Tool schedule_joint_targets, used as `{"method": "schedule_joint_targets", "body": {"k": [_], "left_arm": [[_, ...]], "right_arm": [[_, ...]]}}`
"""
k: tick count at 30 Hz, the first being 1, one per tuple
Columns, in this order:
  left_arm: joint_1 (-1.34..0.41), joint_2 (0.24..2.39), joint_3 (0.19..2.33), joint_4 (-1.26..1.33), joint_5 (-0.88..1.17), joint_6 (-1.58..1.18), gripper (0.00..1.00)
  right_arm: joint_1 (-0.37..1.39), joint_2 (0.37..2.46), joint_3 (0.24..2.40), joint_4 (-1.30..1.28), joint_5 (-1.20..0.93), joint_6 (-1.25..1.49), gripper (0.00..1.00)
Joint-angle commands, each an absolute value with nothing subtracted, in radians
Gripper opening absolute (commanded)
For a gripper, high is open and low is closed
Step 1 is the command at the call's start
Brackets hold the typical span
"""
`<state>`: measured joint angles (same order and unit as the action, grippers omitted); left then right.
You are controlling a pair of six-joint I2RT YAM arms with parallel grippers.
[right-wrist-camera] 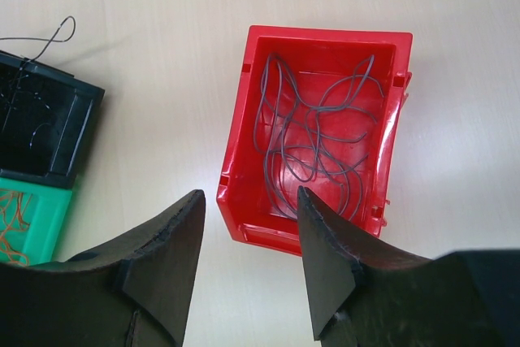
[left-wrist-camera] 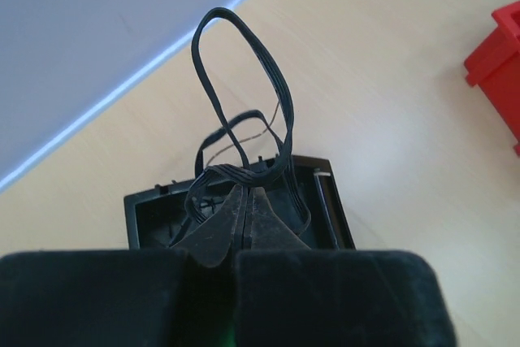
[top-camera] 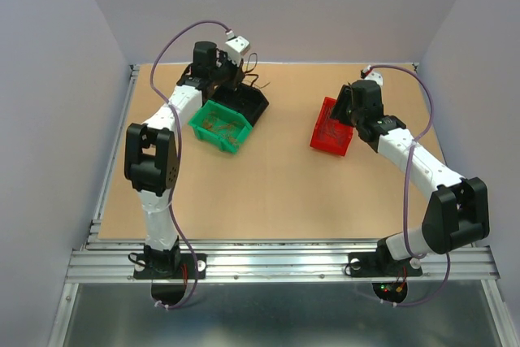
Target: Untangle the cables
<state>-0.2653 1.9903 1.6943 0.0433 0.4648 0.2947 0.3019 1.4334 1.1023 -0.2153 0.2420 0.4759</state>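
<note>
My left gripper (left-wrist-camera: pixel 246 193) is shut on a bundle of black cables (left-wrist-camera: pixel 244 62) and holds it above the black bin (left-wrist-camera: pixel 325 209). The cables rise in tall loops past the fingertips, with a thin brown wire among them. In the top view this gripper (top-camera: pixel 236 71) is left of centre over the black bin (top-camera: pixel 253 103). My right gripper (right-wrist-camera: pixel 250 197) is open and empty, well above the red bin (right-wrist-camera: pixel 244 225). Thin grey wires (right-wrist-camera: pixel 317 140) curl in loose loops inside that bin. Orange wires (right-wrist-camera: pixel 10 225) lie in the green bin (right-wrist-camera: pixel 32 209).
The green bin (top-camera: pixel 219 126) touches the black bin left of centre. The red bin (top-camera: pixel 331 127) stands at right centre under the right gripper (top-camera: pixel 351 107). A thin black wire (right-wrist-camera: pixel 57 38) sticks out of the black bin (right-wrist-camera: pixel 41 123). Walls enclose the table.
</note>
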Motion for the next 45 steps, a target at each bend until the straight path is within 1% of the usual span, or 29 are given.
{"method": "schedule_joint_targets", "body": {"k": [1, 10, 15, 20, 21, 25, 27, 29, 30, 34, 36, 42, 45], "left_arm": [[-0.249, 1.910, 1.644, 0.049, 0.519, 0.350, 0.00], [-0.225, 1.856, 1.546, -0.044, 0.549, 0.505, 0.00], [-0.222, 1.888, 1.591, -0.151, 0.540, 0.566, 0.00], [-0.222, 1.968, 1.716, -0.202, 0.526, 0.620, 0.00], [-0.222, 2.014, 1.750, -0.248, 0.529, 0.646, 0.00], [-0.232, 2.157, 2.026, -0.446, 0.512, 0.761, 0.00], [-0.250, 2.213, 2.089, -0.526, 0.460, 0.843, 0.00], [-0.270, 2.217, 2.073, -0.537, 0.375, 0.929, 0.00], [-0.278, 2.209, 2.050, -0.520, 0.347, 0.930, 0.00], [-0.298, 2.140, 1.889, -0.425, 0.292, 1.078, 0.00], [-0.307, 2.123, 1.826, -0.379, 0.256, 1.143, 0.04], [-0.330, 2.174, 1.853, -0.488, 0.213, 1.345, 0.04], [-0.331, 2.184, 1.845, -0.486, 0.201, 1.385, 0.07]], "right_arm": [[0.308, 1.410, 1.080, -0.164, 0.239, 0.472, 0.54], [0.308, 1.413, 1.081, -0.164, 0.235, 0.472, 0.54], [0.307, 1.413, 1.080, -0.164, 0.235, 0.472, 0.54], [0.307, 1.416, 1.081, -0.166, 0.230, 0.471, 0.54], [0.307, 1.419, 1.081, -0.166, 0.230, 0.471, 0.54], [0.307, 1.420, 1.081, -0.164, 0.229, 0.469, 0.54], [0.307, 1.422, 1.083, -0.164, 0.227, 0.466, 0.54], [0.307, 1.424, 1.083, -0.163, 0.226, 0.468, 0.54], [0.308, 1.424, 1.083, -0.163, 0.222, 0.468, 0.54], [0.307, 1.428, 1.083, -0.164, 0.222, 0.469, 0.54], [0.307, 1.430, 1.083, -0.163, 0.222, 0.468, 0.54], [0.307, 1.436, 1.085, -0.163, 0.216, 0.468, 0.54], [0.307, 1.437, 1.085, -0.160, 0.210, 0.468, 0.54]]}}
